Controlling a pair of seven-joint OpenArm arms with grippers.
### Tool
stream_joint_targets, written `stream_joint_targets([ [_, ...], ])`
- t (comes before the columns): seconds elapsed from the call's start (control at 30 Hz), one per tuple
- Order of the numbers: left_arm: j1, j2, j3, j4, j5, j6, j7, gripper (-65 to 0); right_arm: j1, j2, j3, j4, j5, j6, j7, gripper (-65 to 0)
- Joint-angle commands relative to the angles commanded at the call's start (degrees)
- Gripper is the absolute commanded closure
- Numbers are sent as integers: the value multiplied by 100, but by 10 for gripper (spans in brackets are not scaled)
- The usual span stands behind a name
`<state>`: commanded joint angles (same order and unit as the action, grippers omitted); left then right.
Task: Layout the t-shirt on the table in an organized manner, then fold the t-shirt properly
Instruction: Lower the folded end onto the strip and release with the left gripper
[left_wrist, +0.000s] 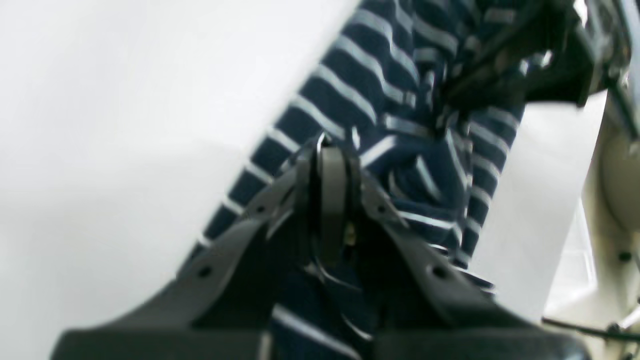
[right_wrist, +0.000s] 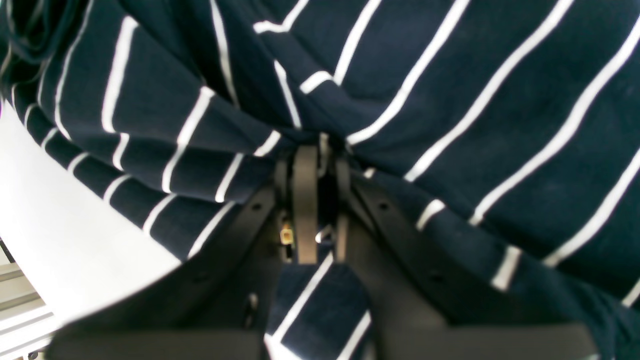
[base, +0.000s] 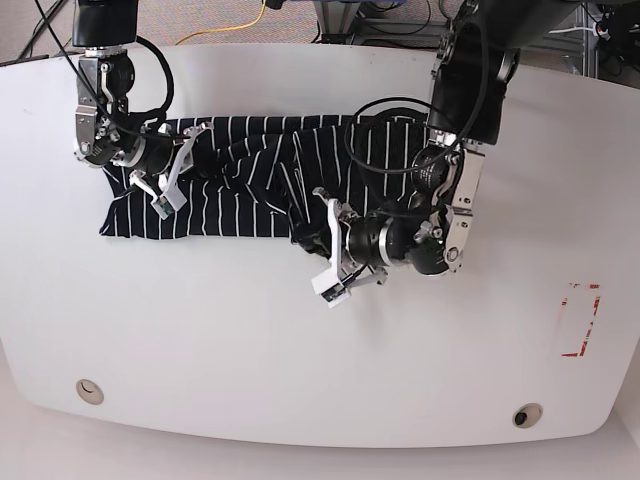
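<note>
- Spreading is the step I judge to be in hand — the t-shirt (base: 240, 190) lies bunched in a long band across the far half of the table (base: 300, 350), not yet flat.
- At the base view's left, my right gripper (base: 185, 152) has its jaws pinched on cloth at that end.
- Over at its right, my left gripper (base: 322, 232) is clamped on the rumpled near edge.
- Next I'd pull the 2 ends apart, then smooth the folds.
</note>
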<state>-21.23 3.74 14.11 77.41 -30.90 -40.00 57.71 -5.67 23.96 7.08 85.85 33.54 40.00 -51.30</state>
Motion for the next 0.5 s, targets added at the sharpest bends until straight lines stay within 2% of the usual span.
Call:
stream_joint_targets([
  [0.33, -273, 255, 114, -659, -53, 40, -167, -8, 0, 0, 0, 0, 0, 0, 0, -41],
  [0.37, -273, 290, 123, -686, -53, 40, -167, -19, 0, 0, 0, 0, 0, 0, 0, -41],
  [0.5, -264, 334, 114, -686, -53, 31, -79, -149, 0, 0, 0, 0, 0, 0, 0, -41],
])
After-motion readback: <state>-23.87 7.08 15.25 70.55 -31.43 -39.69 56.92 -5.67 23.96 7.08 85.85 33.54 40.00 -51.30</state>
